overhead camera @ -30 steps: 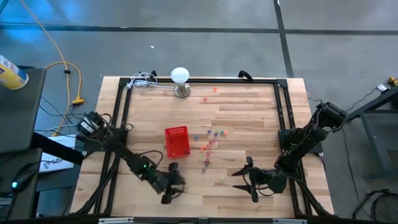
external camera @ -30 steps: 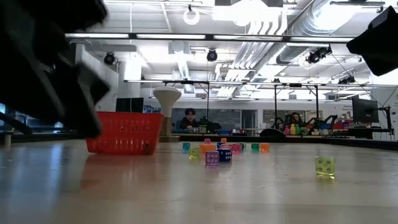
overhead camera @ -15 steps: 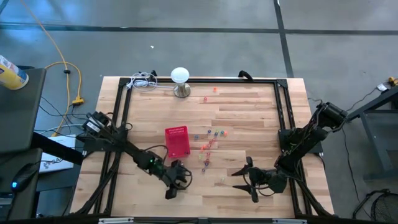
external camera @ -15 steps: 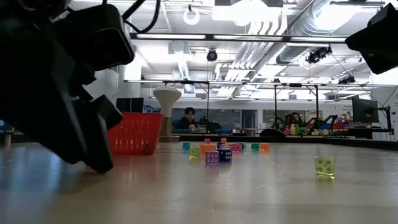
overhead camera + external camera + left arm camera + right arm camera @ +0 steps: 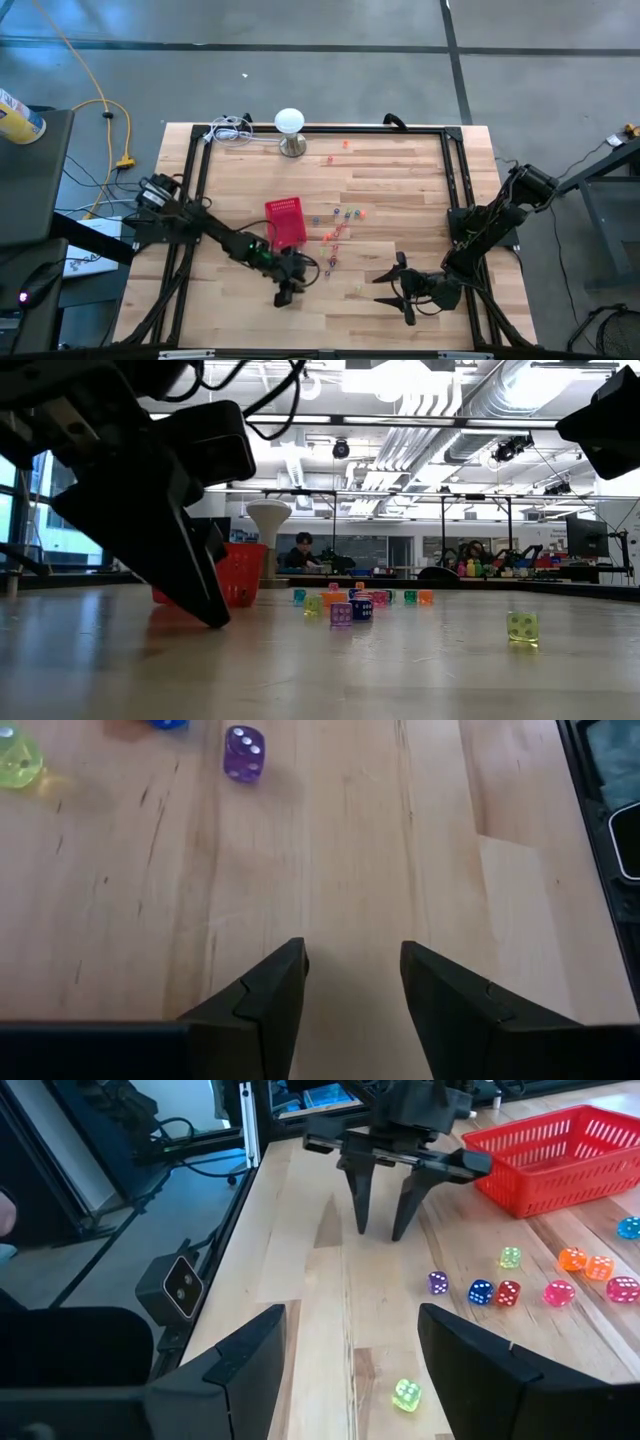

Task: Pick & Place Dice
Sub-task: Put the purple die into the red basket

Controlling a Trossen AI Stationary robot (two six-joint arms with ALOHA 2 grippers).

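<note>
Several tiny dice in pink, orange, blue, green and purple lie on the wooden table to the right of the small red mesh basket. A yellow-green die sits alone nearer the table's near edge. My left gripper is open, pointing down just above the table, left of a purple die and on the near side of the basket. It touches nothing. My right gripper waits open near the near right corner, facing the left one.
A white dome-shaped stand and coiled cables sit at the table's far edge, with two stray dice close by. A black frame borders the table. Bare wood lies between the two grippers.
My left gripper has moved toward the table's far edge, nearing the basket's near side and drawing closer to the dice. Its fingers stay open. The basket has shifted slightly toward the far edge; the dice and the right arm have kept still.
</note>
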